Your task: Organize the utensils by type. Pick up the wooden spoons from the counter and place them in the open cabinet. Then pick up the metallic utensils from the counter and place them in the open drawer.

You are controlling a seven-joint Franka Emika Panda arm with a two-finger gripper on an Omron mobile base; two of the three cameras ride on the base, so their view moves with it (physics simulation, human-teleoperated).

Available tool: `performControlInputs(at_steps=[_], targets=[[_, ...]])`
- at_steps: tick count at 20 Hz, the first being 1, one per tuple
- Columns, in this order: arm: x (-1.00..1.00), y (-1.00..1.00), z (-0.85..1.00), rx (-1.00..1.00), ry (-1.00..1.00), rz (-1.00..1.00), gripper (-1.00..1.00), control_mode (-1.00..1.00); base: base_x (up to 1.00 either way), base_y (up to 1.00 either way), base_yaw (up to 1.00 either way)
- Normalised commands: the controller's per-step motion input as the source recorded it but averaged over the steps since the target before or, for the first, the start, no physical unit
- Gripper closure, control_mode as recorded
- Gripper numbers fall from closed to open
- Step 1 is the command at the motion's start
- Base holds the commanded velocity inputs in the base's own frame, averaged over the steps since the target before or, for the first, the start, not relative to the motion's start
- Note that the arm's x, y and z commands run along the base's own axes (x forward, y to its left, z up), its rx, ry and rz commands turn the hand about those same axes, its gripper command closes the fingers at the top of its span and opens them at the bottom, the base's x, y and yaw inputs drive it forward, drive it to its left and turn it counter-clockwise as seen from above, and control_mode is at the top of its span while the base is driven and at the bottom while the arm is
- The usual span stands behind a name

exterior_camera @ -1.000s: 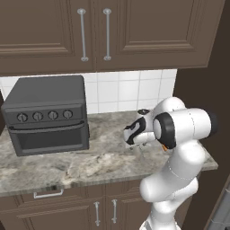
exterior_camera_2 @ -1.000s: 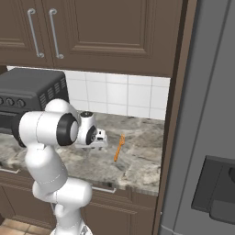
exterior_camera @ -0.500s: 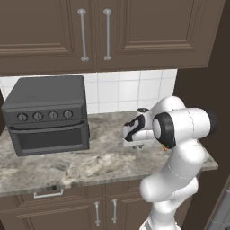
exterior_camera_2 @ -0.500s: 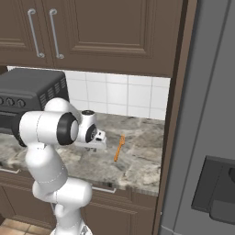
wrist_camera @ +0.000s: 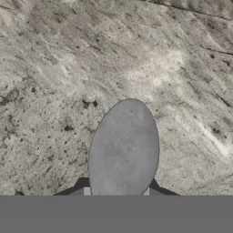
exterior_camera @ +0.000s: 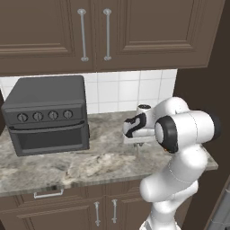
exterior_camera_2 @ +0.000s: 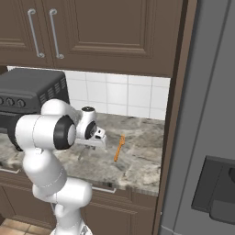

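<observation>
Grey oval metal spoon bowl (wrist_camera: 124,148) clamped between gripper (wrist_camera: 117,193) fingertips.
Slim orange utensil (exterior_camera_2: 119,147) lies lengthwise toward tiled wall, bare veined stone counter (exterior_camera_2: 137,160) around it.

A slim orange-brown wooden spoon (exterior_camera_2: 120,148) lies flat on the grey-and-tan veined stone counter (exterior_camera_2: 137,167), long axis running from front to back, toward the tiled wall, well clear of the counter's front edge. In the hand view, the pale grey oval bowl of a metal spoon (wrist_camera: 124,149) sits low in the frame, above the veined stone (wrist_camera: 68,68), its handle hidden.
</observation>
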Motion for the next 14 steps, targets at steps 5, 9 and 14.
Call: performControlInputs(at_steps=[5, 9, 14], targets=[[-0.12, 0.00, 0.47, -0.03, 0.00, 0.00, 1.00, -1.00, 0.00, 0.00, 0.00], [-0.28, -0.05, 0.40, 0.00, 0.02, 0.02, 1.00, -1.00, 0.00, 0.00, 0.00], [-0.35, -0.09, 0.18, 0.02, 0.00, 0.01, 1.00, -1.00, 0.00, 0.00, 0.00]])
